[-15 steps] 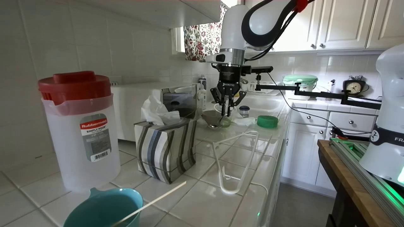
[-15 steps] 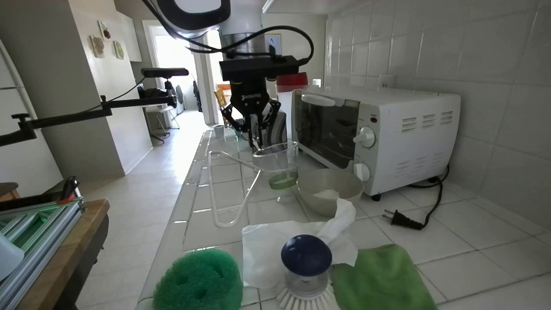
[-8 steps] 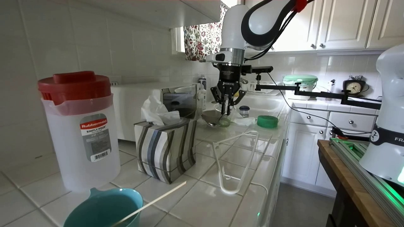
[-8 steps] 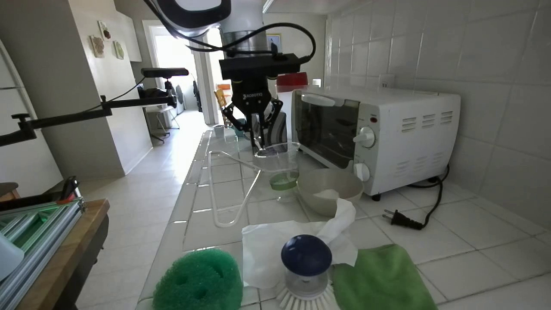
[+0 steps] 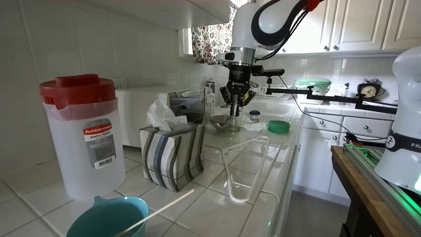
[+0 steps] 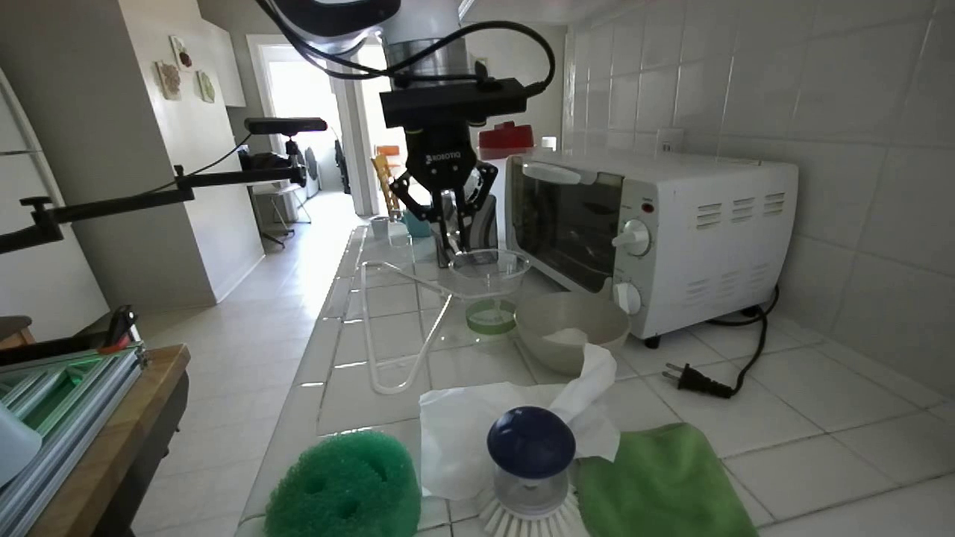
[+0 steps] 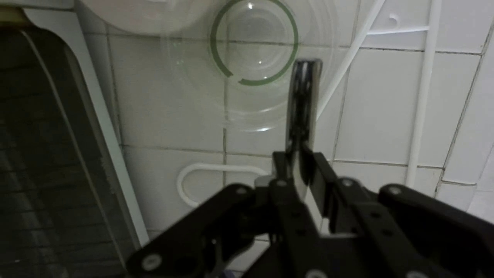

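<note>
Gripper (image 5: pixel 235 112) rises with metal utensil (image 7: pixel 305 96); clear container (image 6: pixel 490 283) comes level

At the left, by the back edge of the counter (image 5: pixel 210 214), the red-lidded pitcher (image 5: pixel 82 148) stands along the tiled wall (image 5: pixel 131 52). The teal cup (image 5: pixel 108 217), with its thin stick (image 5: pixel 167 205), sits farther out from that edge. Next come the striped tissue box (image 5: pixel 167 154) and, beyond it toward the back edge, the toaster oven (image 6: pixel 709 231). All of these are where they were a second ago, as is the bowl (image 6: pixel 539 344) just beside the oven.

The change lies farther right, between the back and front edges. The gripper is a little higher than a second ago; it stands narrow, pinching the metal utensil, whose lower end is hard to make out. The clear container, which leaned then, now looks upright on the counter, just beside the bowl. That suggests the metal utensil no longer presses on it, though whether the two touch cannot be told.

Rightmost, toward the front edge, lie the white hanger (image 5: pixel 227 174) and, farther along, the green scrubber (image 5: pixel 279 127), both unmoved.
</note>
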`<state>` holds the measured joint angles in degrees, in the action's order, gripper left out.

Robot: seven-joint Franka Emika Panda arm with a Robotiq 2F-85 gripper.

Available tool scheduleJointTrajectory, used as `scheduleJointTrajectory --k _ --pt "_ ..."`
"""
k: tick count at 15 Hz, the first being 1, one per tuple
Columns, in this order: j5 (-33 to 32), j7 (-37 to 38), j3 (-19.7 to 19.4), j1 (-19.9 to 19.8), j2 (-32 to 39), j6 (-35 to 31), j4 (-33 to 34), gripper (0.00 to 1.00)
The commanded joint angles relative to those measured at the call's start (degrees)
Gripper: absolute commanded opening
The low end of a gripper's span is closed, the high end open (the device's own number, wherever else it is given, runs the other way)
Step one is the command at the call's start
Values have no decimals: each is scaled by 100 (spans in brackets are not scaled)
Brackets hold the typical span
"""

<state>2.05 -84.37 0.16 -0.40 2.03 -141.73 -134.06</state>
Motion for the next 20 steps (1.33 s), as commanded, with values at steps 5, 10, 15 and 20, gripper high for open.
scheduleJointTrajectory --k 5,10,15,20 --pt "-50 114 121 98 -143 38 60 5" --pt "73 53 255 226 -134 56 39 5" --pt "164 61 287 235 72 27 14 5" --pt "86 58 302 211 188 21 10 5"
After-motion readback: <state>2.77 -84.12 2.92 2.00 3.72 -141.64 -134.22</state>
